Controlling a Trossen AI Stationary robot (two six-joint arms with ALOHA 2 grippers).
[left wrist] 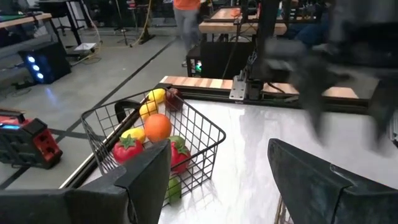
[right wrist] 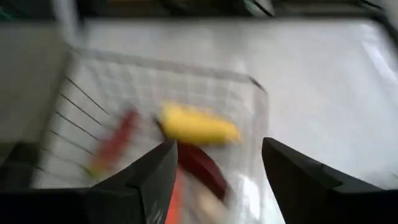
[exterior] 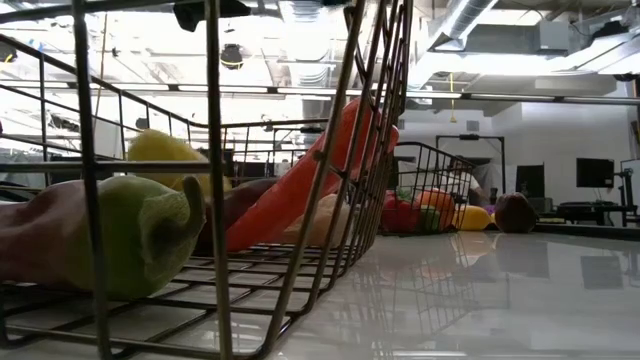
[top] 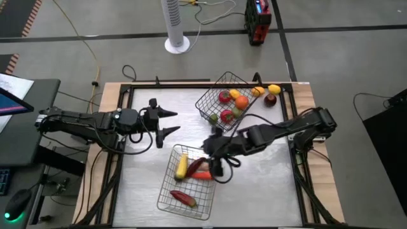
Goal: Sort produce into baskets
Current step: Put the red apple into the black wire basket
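Near basket (top: 166, 191) at lower centre holds long pieces: yellow (top: 182, 166), orange-red (top: 198, 166), red (top: 183, 198). Far basket (top: 206, 102) (upper centre) holds round red and orange ones. Right gripper (top: 219, 166) is spread empty over the near basket's right edge; left gripper (top: 170, 123) is spread, centre-left.

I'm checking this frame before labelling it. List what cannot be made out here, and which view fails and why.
- Near basket: in the right wrist view, motion blur smears the yellow piece and the red pieces beside it.
- Right gripper: in the high view it hangs over the near basket's edge, hiding what lies beneath it.
- Far basket: in the low view, the near basket's wires screen most of it.
- Maroon piece: too small to name in the high view.
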